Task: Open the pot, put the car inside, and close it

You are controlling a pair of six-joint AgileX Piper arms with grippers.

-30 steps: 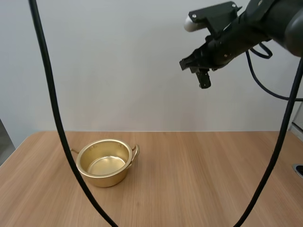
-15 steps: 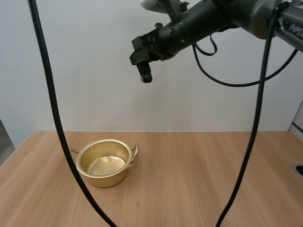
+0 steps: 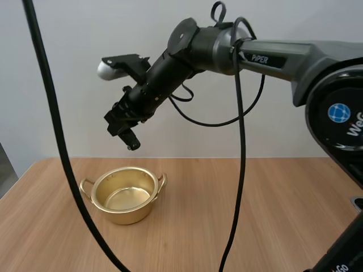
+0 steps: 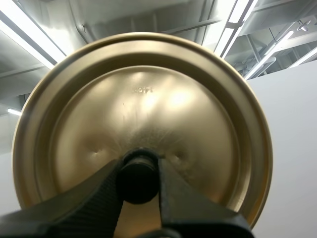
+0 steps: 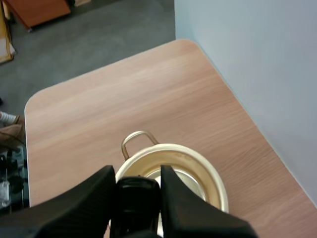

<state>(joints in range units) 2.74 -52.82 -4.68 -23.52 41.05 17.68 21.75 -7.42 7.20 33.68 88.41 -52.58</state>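
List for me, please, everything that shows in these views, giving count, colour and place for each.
pot: one, gold, open and empty, standing on the left part of the table.
lid: one, gold, off the pot, held by its black knob in the left gripper.
small black item: one, black, pinched in the right gripper above the pot; probably the car, but too dark to tell.
table: one, light wood, under the pot.
left gripper: one, black, shut on the lid's knob.
right gripper: one, black, in the air above the pot, shut on the small black item.
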